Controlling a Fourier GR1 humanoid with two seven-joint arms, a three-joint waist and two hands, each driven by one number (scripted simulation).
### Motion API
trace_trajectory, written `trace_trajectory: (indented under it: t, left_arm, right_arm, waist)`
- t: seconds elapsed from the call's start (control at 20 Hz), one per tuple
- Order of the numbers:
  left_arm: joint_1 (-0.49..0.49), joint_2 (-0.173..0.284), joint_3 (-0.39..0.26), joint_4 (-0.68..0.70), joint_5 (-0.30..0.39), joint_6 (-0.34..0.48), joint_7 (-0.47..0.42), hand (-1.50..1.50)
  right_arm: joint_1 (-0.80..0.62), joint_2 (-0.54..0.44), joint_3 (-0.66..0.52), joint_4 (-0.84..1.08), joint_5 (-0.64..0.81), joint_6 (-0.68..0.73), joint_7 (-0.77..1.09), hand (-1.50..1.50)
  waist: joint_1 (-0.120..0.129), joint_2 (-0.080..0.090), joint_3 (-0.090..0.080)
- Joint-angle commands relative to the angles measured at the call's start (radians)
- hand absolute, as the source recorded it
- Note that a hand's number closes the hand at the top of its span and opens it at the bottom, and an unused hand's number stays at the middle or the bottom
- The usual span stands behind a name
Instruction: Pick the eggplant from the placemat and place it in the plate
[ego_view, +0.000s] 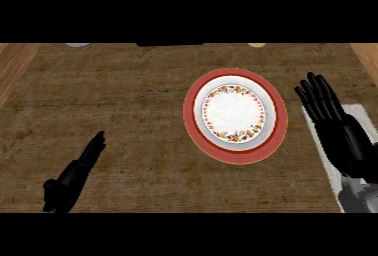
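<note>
A round plate (190, 115) with a red rim, a white middle and a ring of flowers lies a little right of the counter's centre, and nothing is on it. My right hand (345, 137) hovers just right of the plate, open, fingers straight and pointing away from me. It covers most of a pale grey placemat (363, 112) at the right edge. No eggplant shows; the hand and forearm hide that part of the mat. My left hand (70, 180) rests open at the lower left, holding nothing.
The counter's top is a brown wood-grain surface (111, 110) with lighter wood strips at the far left (13, 65) and far right (368, 55). Small things poke in at the back edge: a grey one (77, 44), a dark one (170, 44), a yellowish one (256, 44).
</note>
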Motion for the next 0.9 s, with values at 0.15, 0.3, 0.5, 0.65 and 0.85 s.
trace_trajectory:
  t: [0.15, 0.3, 0.5, 0.65, 0.85]
  left_arm:
    - [-0.008, 0.102, 0.114, -0.006, -0.069, 0.112, -0.022, 0.0]
    - [-0.011, 0.127, 0.156, -0.001, -0.077, 0.151, -0.015, 0.0]
    - [-0.008, 0.124, 0.15, -0.022, -0.092, 0.167, -0.007, 0.0]
    - [-0.012, 0.114, 0.146, 0.002, -0.11, 0.169, -0.023, 0.0]
    - [0.02, 0.097, 0.16, 0.012, -0.13, 0.154, -0.061, 0.0]
  right_arm:
    - [0.027, 0.066, -0.359, 0.09, -0.229, -0.229, 0.042, -1.5]
    - [0.177, -0.122, -0.41, 0.255, 0.001, -0.406, 0.113, -1.5]
    - [0.106, 0.01, -0.577, 0.241, 0.019, -0.751, -0.013, -1.5]
    - [0.111, 0.093, -0.579, 0.127, 0.058, -0.907, -0.044, -1.5]
    - [0.25, 0.096, -0.457, -0.136, 0.161, -1.025, 0.112, -1.5]
  waist:
    - [-0.026, 0.002, -0.041]
    - [-0.074, 0.033, -0.057]
    - [-0.023, 0.008, -0.049]
    - [-0.018, 0.006, -0.049]
    - [-0.007, 0.007, -0.049]
